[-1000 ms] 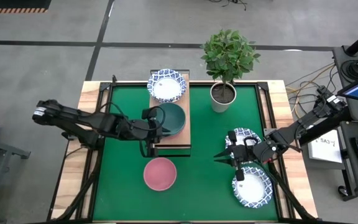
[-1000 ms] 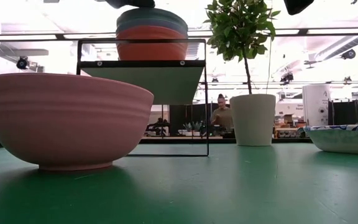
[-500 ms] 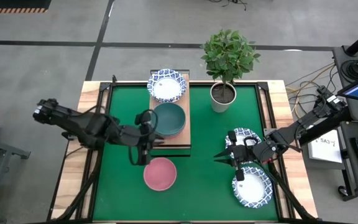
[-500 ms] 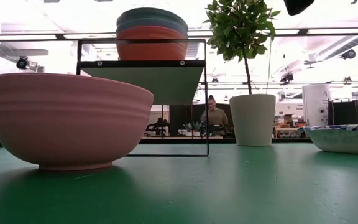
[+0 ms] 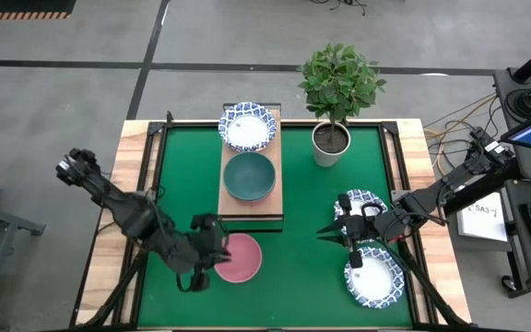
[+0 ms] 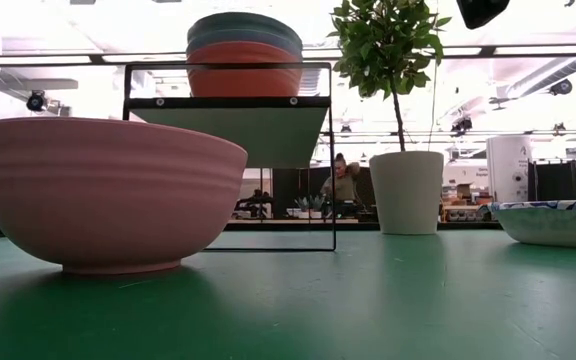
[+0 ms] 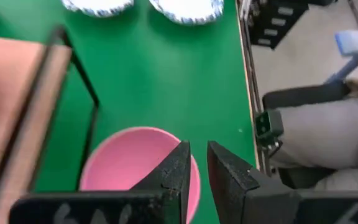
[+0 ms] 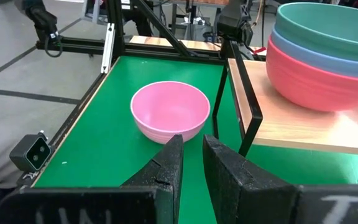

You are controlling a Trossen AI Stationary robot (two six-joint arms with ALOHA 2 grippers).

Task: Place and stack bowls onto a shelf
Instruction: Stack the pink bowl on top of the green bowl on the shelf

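Note:
The pink bowl [image 5: 241,258] [image 7: 129,163] stands on its foot on the green mat, near the table's near edge. My left gripper [image 5: 212,263] [image 7: 197,163] hovers over the bowl's left rim, open by a narrow gap. The shelf [image 5: 233,199] carries a white-and-blue bowl [image 5: 247,127] at its far end. Nearer on the shelf is a stack [image 5: 250,175] [image 6: 245,55] of red, blue and grey-green bowls. My right gripper [image 5: 322,231] [image 8: 191,155] waits above the mat at the right, narrowly open and pointing left. Beside it are two more white-and-blue bowls [image 5: 373,277] [image 5: 369,197].
A white plant pot [image 5: 330,140] [image 6: 406,190] with a leafy plant stands on the mat's far right, beside the shelf. The shelf's dark frame legs [image 8: 232,93] rise just beyond the pink bowl. A person sits in the room behind the table.
My left gripper has drawn back from the grey-green bowl on top of the shelf stack. It has swung toward the table's near edge and now sits at the pink bowl's left rim. The stack has stayed in place.

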